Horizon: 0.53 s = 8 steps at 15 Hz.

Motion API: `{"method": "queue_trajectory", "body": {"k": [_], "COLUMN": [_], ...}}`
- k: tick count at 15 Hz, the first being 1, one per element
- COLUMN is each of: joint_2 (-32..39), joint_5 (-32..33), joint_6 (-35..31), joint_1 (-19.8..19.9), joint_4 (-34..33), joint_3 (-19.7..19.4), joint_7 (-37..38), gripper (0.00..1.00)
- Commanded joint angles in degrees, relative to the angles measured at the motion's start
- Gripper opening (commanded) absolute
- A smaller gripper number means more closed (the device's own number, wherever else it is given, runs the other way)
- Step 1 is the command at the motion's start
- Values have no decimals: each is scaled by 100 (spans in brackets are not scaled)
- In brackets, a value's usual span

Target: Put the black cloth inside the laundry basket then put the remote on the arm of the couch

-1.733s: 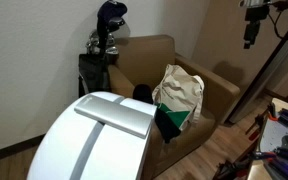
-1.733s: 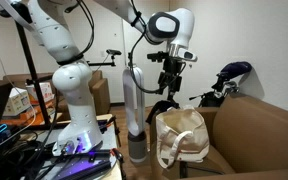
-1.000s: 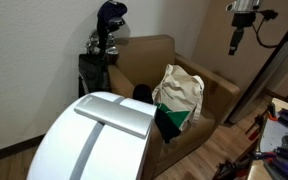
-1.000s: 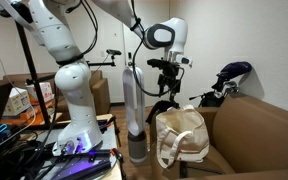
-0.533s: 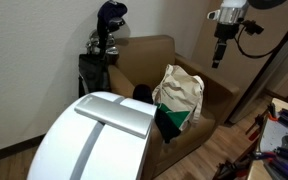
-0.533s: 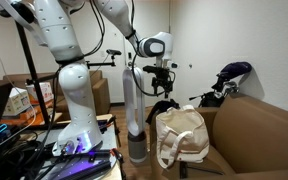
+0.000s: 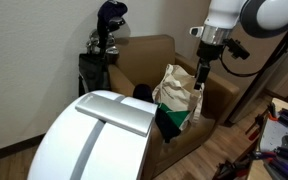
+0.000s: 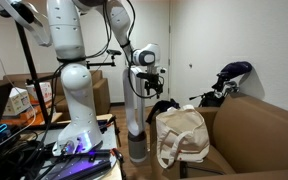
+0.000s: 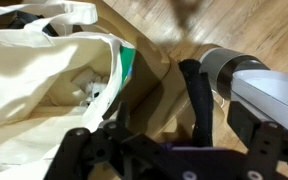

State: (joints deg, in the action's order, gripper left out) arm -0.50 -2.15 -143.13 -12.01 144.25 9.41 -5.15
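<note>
black cloth (image 8: 163,104) is draped over the near arm of the couch (image 8: 254,130), just beside the cream bag that serves as the laundry basket (image 8: 182,135), and it is not yet inside. over the last couple of seconds the arm has swung in from high above the scene and come down. in an exterior view the pincer (image 7: 199,84) now hangs low over the far edge of the laundry basket and the couch arm behind it. it was up near the top of the frame before. i read this as the approach for the first step. the reach is nearly done and the grasp is still to come, while nothing about the cloth or the bag has shifted.

in the wrist view the cloth shows as a dark strip (image 9: 197,95) on the brown upholstery. it lies ahead of the pincer (image 9: 169,150) and a little to the right of its centre line, with the open mouth of the bag off to the left. a grey post (image 9: 229,65) stands just beyond the cloth. the pincer's jaws look spread wide with nothing between them, though only their dark outlines show at the bottom of that view. cloth and pincer are near but apart. the remote i cannot pick out in any view.
</note>
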Motion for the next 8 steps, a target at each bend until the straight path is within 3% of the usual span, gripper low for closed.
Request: {"method": "queue_trajectory", "body": {"k": [1,2,3,8], "joint_2": [13,6,-35,547], "joint_5": [-1,0,-19,-511], "joint_6": [11,11,-371,-1275], "joint_1": [43,53,113,-10], "joint_4": [-6,-8,80,-16], "joint_3": [54,39,-17,115], "joint_7": [2,2,694,1882], "gripper": [100,100,100,100]}}
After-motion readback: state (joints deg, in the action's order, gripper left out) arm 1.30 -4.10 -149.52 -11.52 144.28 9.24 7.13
